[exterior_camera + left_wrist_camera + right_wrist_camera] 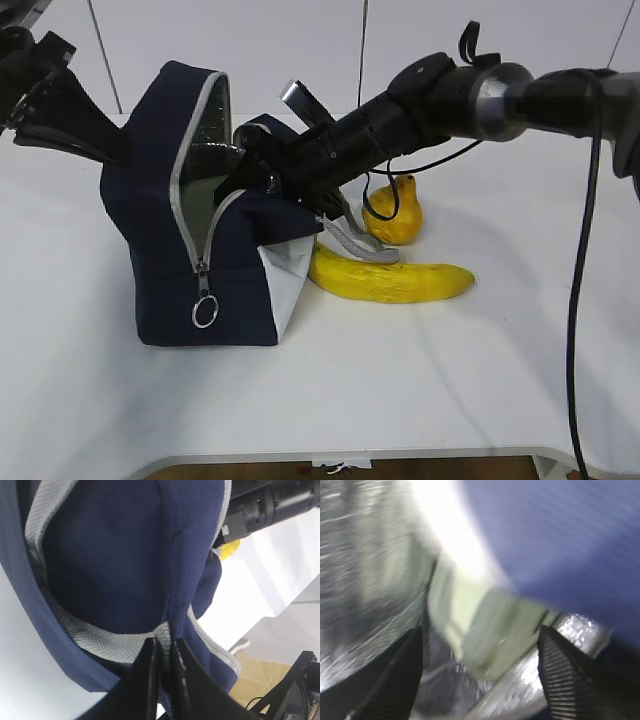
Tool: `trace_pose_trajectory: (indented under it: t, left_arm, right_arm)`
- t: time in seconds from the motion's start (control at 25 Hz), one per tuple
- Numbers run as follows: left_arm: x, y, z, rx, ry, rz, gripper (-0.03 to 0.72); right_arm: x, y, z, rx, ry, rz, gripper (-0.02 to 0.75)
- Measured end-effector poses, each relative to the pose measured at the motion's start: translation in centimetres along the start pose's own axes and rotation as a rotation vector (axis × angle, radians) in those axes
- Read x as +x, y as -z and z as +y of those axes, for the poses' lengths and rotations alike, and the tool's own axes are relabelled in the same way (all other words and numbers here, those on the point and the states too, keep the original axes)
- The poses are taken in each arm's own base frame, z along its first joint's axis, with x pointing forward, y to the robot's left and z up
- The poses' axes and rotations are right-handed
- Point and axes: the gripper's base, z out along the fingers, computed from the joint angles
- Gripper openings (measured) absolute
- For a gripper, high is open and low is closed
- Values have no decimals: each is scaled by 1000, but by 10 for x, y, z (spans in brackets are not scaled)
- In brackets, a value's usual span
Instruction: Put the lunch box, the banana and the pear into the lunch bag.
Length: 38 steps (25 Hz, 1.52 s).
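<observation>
table [480, 380]: white | on it: lunch bag [150, 260], banana [395, 281], pear [397, 213]

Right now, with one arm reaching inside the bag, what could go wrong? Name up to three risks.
1. The right gripper stands open around the lunch box inside the bag; the box may land tilted.
2. The left gripper pinches the bag's edge; a slip could let the opening sag onto the right arm.
3. The arm, pulling out, may knock the pear or banana.

Lunch box [485, 640] inside lunch bag [150, 250]; banana [390, 282] at bag's three o'clock, pear [395, 212] behind banana.
</observation>
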Motion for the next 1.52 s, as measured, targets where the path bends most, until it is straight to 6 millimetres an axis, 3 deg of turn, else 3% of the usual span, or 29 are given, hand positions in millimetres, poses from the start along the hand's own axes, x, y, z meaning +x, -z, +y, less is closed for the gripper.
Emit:
trace_pose_trajectory:
  t: [0.36, 0.56, 0.92, 1.08, 1.32, 1.52]
  left_arm:
    - [0, 0, 0, -2, -1, 2, 12]
    - [1, 0, 1, -11, -5, 8, 12]
    - [2, 0, 3, -32, -15, 21, 12]
    - [2, 0, 3, -35, -16, 23, 12]
    - [3, 0, 4, -44, -20, 28, 12]
    - [3, 0, 4, -46, -21, 29, 12]
  right_arm:
    - [-13, 25, 31, 99, 116, 111, 540]
    - [-24, 41, 48, 169, 189, 87, 540]
    - [-30, 54, 56, 253, 207, 52, 540]
    - [-31, 73, 69, 343, 252, 20, 540]
    - [-28, 107, 105, 375, 317, -49, 540]
    - [-12, 129, 117, 438, 333, -41, 540]
